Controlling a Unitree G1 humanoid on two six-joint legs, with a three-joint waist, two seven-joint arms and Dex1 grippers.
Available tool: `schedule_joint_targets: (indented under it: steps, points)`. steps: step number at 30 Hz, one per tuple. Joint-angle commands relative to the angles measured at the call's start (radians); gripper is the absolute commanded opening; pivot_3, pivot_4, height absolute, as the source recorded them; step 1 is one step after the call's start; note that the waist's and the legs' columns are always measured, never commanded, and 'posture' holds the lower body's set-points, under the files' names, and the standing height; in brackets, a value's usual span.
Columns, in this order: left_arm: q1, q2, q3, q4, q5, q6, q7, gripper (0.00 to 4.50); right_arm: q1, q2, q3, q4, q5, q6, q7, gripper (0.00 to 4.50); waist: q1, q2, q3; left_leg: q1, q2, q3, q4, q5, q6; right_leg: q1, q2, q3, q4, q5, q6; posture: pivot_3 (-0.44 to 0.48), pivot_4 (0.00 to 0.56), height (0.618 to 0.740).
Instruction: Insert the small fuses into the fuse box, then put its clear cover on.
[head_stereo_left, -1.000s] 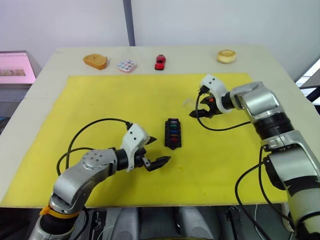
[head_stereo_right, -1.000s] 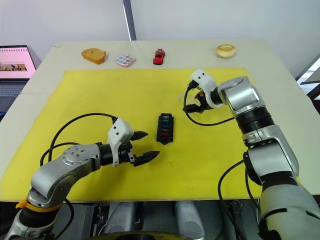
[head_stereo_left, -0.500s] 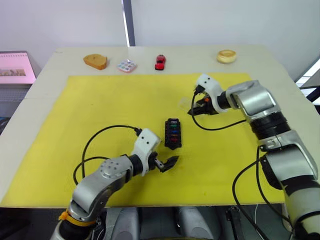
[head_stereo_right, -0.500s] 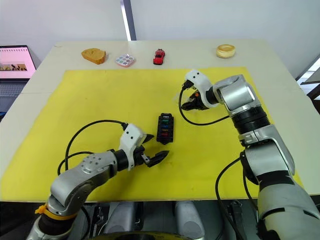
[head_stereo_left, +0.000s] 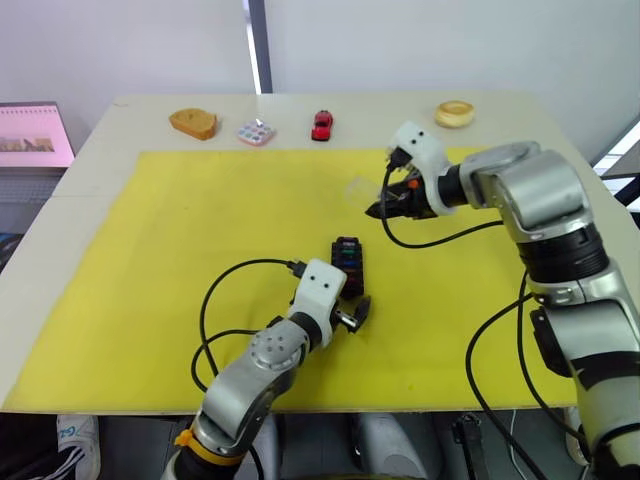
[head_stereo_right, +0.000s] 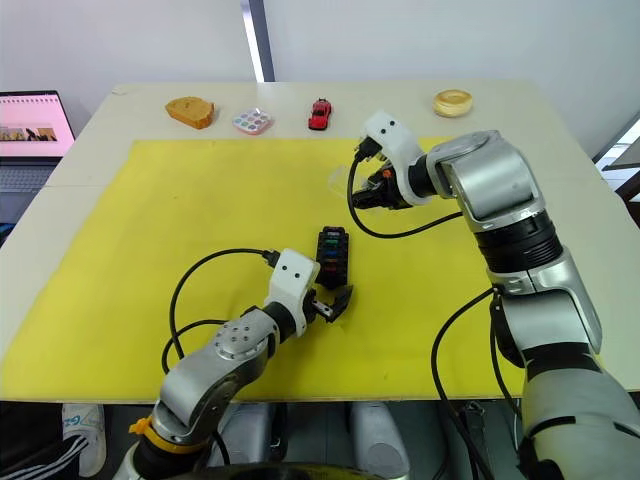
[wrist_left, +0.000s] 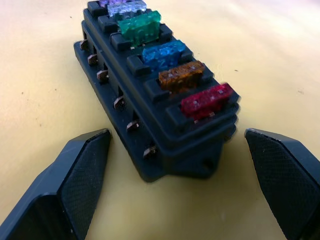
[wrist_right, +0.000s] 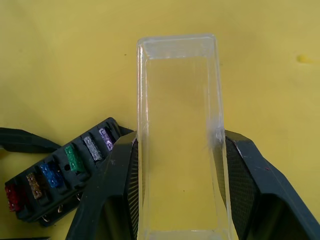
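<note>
Since a second ago, left hand (wrist_left: 175, 200) is closing in, fingers spread, to straddle and steady the fuse box (head_stereo_left: 347, 267) mid-mat with fuses (wrist_left: 172, 77) seated, while right hand (wrist_right: 177, 200) is pinching the cover (wrist_right: 177, 135), lifted for capping.

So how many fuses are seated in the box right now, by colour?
In the fuse box:
Red fuse: 1
Amber fuse: 1
Blue fuse: 1
Green fuse: 1
Grey fuse: 1
Purple fuse: 1
Total: 6

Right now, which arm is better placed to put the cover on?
Right. The right gripper already holds the clear cover, while the left gripper is open around the fuse box.
</note>
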Motion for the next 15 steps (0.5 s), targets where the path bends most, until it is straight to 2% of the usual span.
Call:
schedule_joint_targets:
  steps: [1, 10, 13, 14, 15]
  points:
    - [-0.001, -0.041, -0.021, 0.078, 0.067, -0.05, 0.053, 4.5, -0.033, -0.016, -0.039, -0.063, 0.029, 0.017, -0.023, 1.69, 0.0, 0.0, 0.0, 0.0, 0.0, 0.0, 0.0, 0.0, 0.0, 0.0, 0.0, 0.0, 0.0, 0.0, 0.0, 0.0, 0.15, 0.74]
    - [-0.004, -0.133, 0.0, 0.186, 0.114, -0.149, 0.109, 4.5, -0.026, -0.033, -0.043, -0.095, 0.064, 0.031, -0.055, 1.69, 0.001, 0.0, -0.001, 0.001, 0.0, 0.0, 0.0, 0.0, 0.0, 0.001, 0.0, 0.0, -0.001, 0.0, 0.0, 0.0, 0.15, 0.74]
    - [-0.006, -0.151, 0.006, 0.205, 0.112, -0.169, 0.127, 3.65, -0.024, -0.042, -0.041, -0.105, 0.074, 0.029, -0.062, 1.69, 0.001, 0.0, -0.001, 0.001, 0.0, 0.0, 0.0, 0.0, 0.0, 0.002, 0.0, 0.0, -0.001, 0.0, 0.0, 0.0, 0.15, 0.74]
    - [-0.007, -0.153, 0.008, 0.207, 0.112, -0.176, 0.135, 3.04, -0.025, -0.044, -0.04, -0.106, 0.078, 0.028, -0.065, 1.69, 0.001, 0.0, -0.001, 0.001, 0.0, 0.0, 0.0, 0.0, 0.0, 0.002, 0.0, 0.0, -0.001, 0.0, 0.0, 0.0, 0.15, 0.74]
    - [-0.008, -0.153, 0.009, 0.21, 0.112, -0.182, 0.141, 2.66, -0.026, -0.045, -0.039, -0.105, 0.081, 0.027, -0.068, 1.69, 0.0, 0.0, -0.001, 0.001, 0.0, 0.0, 0.0, 0.0, 0.0, 0.002, 0.0, 0.0, -0.001, 0.0, 0.0, 0.0, 0.15, 0.74]
